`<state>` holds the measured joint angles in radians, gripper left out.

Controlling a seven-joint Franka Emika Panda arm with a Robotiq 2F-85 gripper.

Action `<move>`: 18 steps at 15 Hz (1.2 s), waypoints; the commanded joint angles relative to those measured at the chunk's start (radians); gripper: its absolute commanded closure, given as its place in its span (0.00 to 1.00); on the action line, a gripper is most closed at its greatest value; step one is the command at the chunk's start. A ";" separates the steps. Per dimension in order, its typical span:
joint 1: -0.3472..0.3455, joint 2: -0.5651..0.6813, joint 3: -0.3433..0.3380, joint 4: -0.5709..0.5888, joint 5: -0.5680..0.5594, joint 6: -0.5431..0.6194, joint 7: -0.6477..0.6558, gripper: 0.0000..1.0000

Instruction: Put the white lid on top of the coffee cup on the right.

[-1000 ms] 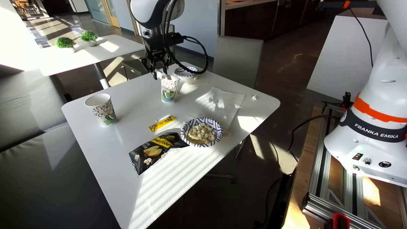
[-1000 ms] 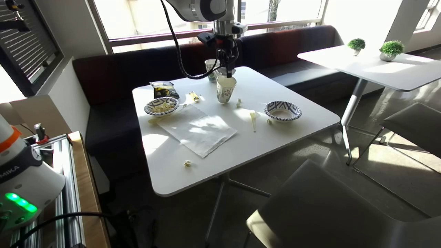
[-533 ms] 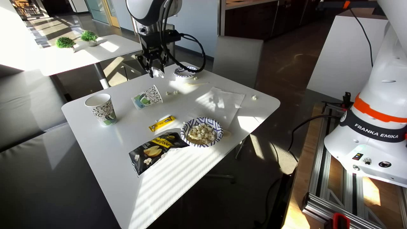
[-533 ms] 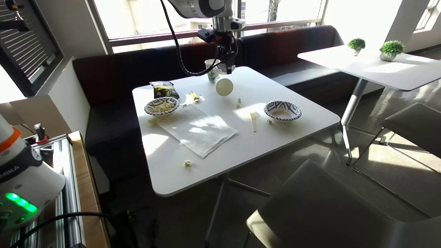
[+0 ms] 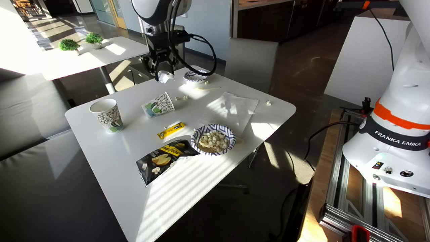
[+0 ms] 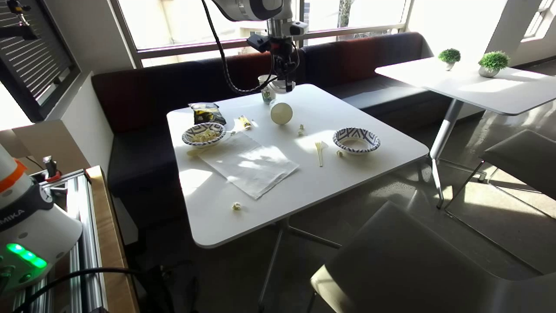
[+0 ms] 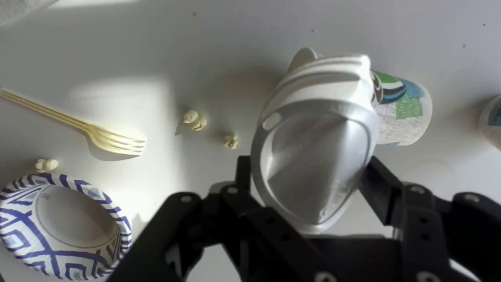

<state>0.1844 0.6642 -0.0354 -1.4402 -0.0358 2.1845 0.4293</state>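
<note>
My gripper is opening around the white lid above the table. In the wrist view the lid sits between the two fingers of the gripper, squeezed into an egg shape. The lid and gripper also show in an exterior view. The coffee cup lies on its side on the table below the gripper, apart from the lid. Its open mouth shows in an exterior view; in the wrist view the lid covers part of the cup. A similar patterned cup stands upright farther left.
A patterned bowl stands near the table's back corner, beside a yellow fork. A popcorn bowl, a black snack bag, a yellow packet and a napkin lie around. Loose popcorn lies near the tipped cup.
The coffee cup has fallen from upright onto its side and rolled slightly. My gripper has moved away from its rim, a little back, still holding the lid.
</note>
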 commanded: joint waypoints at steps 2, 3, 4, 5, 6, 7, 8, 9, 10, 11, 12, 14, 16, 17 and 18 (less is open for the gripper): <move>-0.006 -0.008 0.000 -0.010 0.004 -0.040 -0.007 0.00; -0.007 -0.009 0.000 -0.011 0.004 -0.042 -0.007 0.00; -0.008 -0.009 0.000 -0.011 0.004 -0.044 -0.007 0.00; -0.009 -0.007 0.001 -0.010 0.004 -0.047 -0.009 0.00; -0.010 -0.007 0.002 -0.010 0.005 -0.049 -0.010 0.00; -0.011 -0.006 0.002 -0.009 0.005 -0.053 -0.011 0.00; -0.011 -0.006 0.003 -0.009 0.005 -0.055 -0.011 0.00; -0.012 -0.006 0.003 -0.009 0.006 -0.056 -0.012 0.00; -0.012 -0.006 0.003 -0.009 0.006 -0.057 -0.012 0.00; -0.012 -0.006 0.004 -0.009 0.006 -0.057 -0.012 0.00; -0.012 -0.006 0.004 -0.009 0.006 -0.057 -0.012 0.00; -0.012 -0.005 0.004 -0.010 0.007 -0.056 -0.012 0.00; -0.015 -0.006 0.008 -0.012 0.012 -0.046 -0.019 0.00; -0.023 -0.005 0.018 -0.014 0.025 -0.029 -0.036 0.00; -0.035 0.001 0.031 -0.013 0.044 -0.015 -0.059 0.00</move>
<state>0.1750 0.6644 -0.0325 -1.4432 -0.0314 2.1530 0.4219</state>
